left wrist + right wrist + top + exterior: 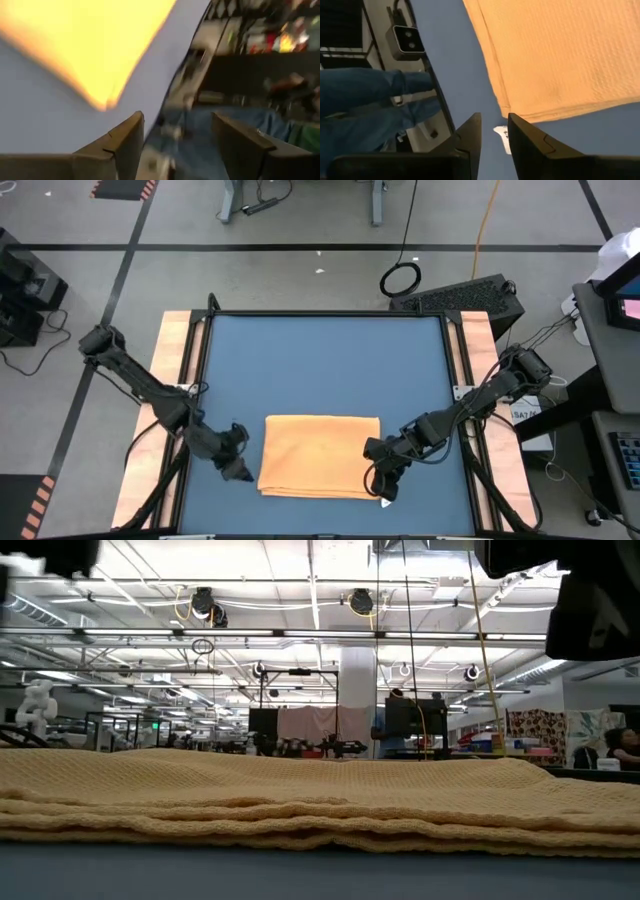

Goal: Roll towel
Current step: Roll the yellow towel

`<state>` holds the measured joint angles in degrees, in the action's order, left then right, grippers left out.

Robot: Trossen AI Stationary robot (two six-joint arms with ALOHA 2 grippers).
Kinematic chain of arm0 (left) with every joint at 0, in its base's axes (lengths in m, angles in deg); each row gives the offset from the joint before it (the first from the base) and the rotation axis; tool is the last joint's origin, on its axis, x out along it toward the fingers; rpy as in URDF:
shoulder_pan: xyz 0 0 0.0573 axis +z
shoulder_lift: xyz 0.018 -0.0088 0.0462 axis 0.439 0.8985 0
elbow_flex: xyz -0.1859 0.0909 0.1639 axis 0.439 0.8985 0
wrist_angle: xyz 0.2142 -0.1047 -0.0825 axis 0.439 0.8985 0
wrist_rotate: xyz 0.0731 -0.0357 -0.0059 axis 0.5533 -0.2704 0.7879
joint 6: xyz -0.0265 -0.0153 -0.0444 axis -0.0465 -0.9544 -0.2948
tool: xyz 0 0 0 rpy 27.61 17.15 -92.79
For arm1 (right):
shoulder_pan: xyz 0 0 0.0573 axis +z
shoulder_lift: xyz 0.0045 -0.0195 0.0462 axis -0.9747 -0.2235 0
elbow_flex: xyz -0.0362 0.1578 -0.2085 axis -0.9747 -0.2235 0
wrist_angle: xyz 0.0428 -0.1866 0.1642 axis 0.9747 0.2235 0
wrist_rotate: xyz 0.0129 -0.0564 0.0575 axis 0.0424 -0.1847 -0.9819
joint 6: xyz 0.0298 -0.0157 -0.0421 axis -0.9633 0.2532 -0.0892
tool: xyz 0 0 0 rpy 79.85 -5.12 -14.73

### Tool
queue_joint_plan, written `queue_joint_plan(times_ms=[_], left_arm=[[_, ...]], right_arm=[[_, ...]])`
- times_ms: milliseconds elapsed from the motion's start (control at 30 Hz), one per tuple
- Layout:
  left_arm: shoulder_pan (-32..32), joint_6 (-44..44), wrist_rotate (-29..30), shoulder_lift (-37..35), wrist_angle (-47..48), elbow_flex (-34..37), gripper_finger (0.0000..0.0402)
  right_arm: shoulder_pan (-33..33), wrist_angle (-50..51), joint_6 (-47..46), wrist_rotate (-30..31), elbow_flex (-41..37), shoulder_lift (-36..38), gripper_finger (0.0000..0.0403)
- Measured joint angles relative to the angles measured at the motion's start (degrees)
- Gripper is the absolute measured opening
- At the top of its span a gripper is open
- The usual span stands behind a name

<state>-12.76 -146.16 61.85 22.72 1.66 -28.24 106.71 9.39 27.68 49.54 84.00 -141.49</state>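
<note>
High view shows the towel (321, 456) lying flat and folded into a rectangle on the blue table (320, 360), close to the near edge and roughly midway between the near corners. Low view confirms several stacked layers along the edge facing that camera, none of them curled over, so I judge the rolling itself has not begun and the step in hand is the approach to the cloth.

My left hand (238, 470) sits just off the towel's left edge, toward the near-left corner of the table, apart from the fabric. Its wrist view shows the fingers (131, 134) spread wide with nothing between them and one towel corner ahead.

My right hand (386, 483) sits just beside the near-right corner of the towel. In its wrist view the fingers (470, 131) stand a narrow gap apart, not pressed together, gripping nothing; a small white tag (501, 134) lies on the table between them, just off the towel's corner. A person's legs in jeans (365, 100) stand beyond the table edge.

Next move, in my judgement: bring both hands onto the far edge, pinch all layers, and turn that edge over evenly so the roll starts straight.
</note>
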Motion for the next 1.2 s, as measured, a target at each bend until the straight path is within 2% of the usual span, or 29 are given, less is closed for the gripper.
queue_joint_plan(times_ms=[133, 267, 367, 433, 533, 600, 667, 733, 833, 900, 1067, 1200], left_arm=[[5.23, 9.38, 5.63, -3.49, -0.53, -0.04, 0.0233], [10.71, 20.65, 6.09, -3.43, -0.17, -0.04, 0.0233], [14.36, 27.30, 6.76, -1.33, -0.62, -0.04, 0.0233], [17.05, 31.70, 6.71, 1.01, -2.26, -0.02, 0.0233], [19.99, 36.58, 6.32, 5.00, -3.48, -0.02, 0.0233], [21.66, 36.28, 6.03, 8.13, -3.59, -0.01, 0.0233], [23.31, 32.02, 5.91, 11.12, -7.83, 0.20, 0.0233], [24.10, 27.21, 6.09, 12.70, -19.01, 0.17, 0.0231], [23.87, 25.93, 8.60, 15.32, -37.89, -0.19, 0.0218], [23.92, 25.86, 11.31, 16.86, -43.03, -0.12, 0.0206], [22.81, 16.50, 13.11, 18.12, -37.44, -0.04, 0.0175], [19.21, 14.13, 12.81, 18.73, -33.57, 0.03, 0.0141]], right_arm=[[-0.45, 1.37, 2.30, -0.07, 0.00, 1.06, 0.0086], [-2.35, 2.13, 2.59, -2.48, 0.00, 2.56, 0.0086], [-4.11, 1.96, -1.13, -2.85, 0.00, 4.11, 0.0086], [-5.73, 1.26, -5.12, -0.53, 0.00, 5.20, 0.0086], [-7.82, -0.84, -9.24, 6.10, 0.00, 6.41, 0.0086], [-9.23, -3.56, -5.85, 5.91, 0.00, 7.09, 0.0086], [-10.47, -3.07, -1.07, 4.06, 0.00, 7.98, 0.0086], [-11.75, -0.44, 1.57, 2.69, 0.04, 8.51, 0.0086], [-13.39, 4.64, 7.04, 1.65, 0.02, 9.15, 0.0086], [-13.79, 7.48, 12.29, 1.45, 0.02, 9.73, 0.0086], [-14.84, 12.40, 25.71, 0.68, -0.16, 10.13, 0.0067], [-16.76, 8.18, 34.26, -1.86, -4.48, 10.15, 0.0027]])
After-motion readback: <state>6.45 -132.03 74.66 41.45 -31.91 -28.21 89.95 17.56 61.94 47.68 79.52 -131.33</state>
